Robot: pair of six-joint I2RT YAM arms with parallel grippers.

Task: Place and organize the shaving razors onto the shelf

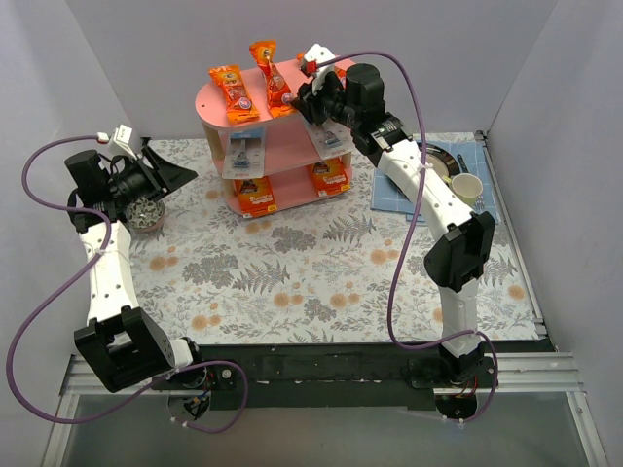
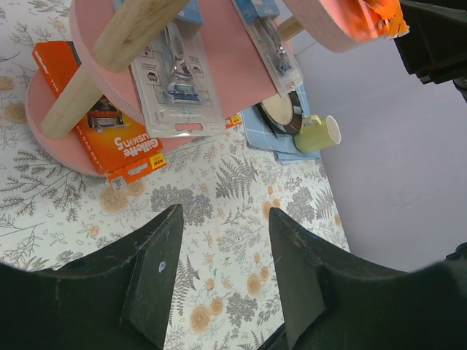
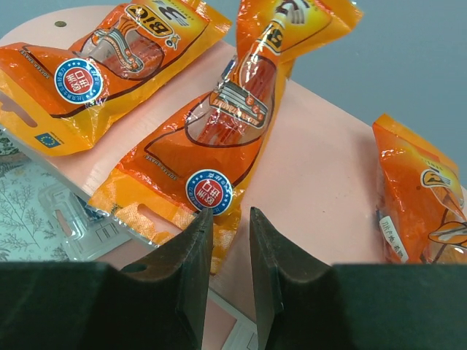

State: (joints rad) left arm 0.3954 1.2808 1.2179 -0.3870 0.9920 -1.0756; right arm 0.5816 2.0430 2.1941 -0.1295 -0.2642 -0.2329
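Observation:
The pink shelf [image 1: 292,146] stands at the back of the table. Three orange crinkly razor bags lie on its top board [image 3: 321,182]: a left one [image 3: 109,65], a middle one [image 3: 233,109] and a right one [image 3: 416,189]. My right gripper [image 3: 230,211] hovers at the middle bag's near corner, open by a narrow gap, gripping nothing. Blister packs [image 2: 175,80] [image 2: 270,44] lie on the middle board, and orange cards [image 2: 117,142] [image 1: 329,177] lie on the bottom one. My left gripper [image 2: 224,211] is open and empty, left of the shelf.
A blue mat [image 1: 389,190] right of the shelf carries a dark plate [image 1: 443,161] and a pale mug [image 1: 467,187]. A round pot of grey-green leaves sits under my left wrist. Grey walls close in the table on three sides.

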